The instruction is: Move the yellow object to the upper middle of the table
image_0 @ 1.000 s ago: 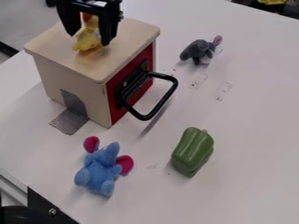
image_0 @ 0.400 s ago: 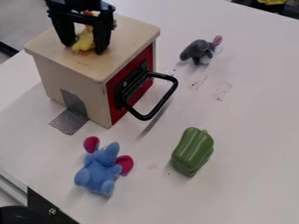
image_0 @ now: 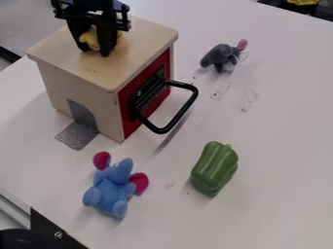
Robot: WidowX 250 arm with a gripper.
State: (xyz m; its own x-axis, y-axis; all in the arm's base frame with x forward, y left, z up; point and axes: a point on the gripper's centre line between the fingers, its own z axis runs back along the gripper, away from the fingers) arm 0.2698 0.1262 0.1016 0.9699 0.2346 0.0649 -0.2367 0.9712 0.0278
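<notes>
Claw (image_0: 96,50) nearly closed, its fingers pinching the yellow toy (image_0: 90,40) over the wooden box's top (image_0: 123,61), the grasp looks made, leaving the carry clear of that box and the set-down at the table's (image_0: 280,87) upper middle.

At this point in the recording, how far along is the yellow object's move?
Done: the gripper has reached the yellow toy, one finger on each side. In hand: the grasp, which looks closed on the toy over the wooden box; whether the toy is off the box top, I can't tell. Left: carrying it to the table's upper middle and releasing it.
</notes>
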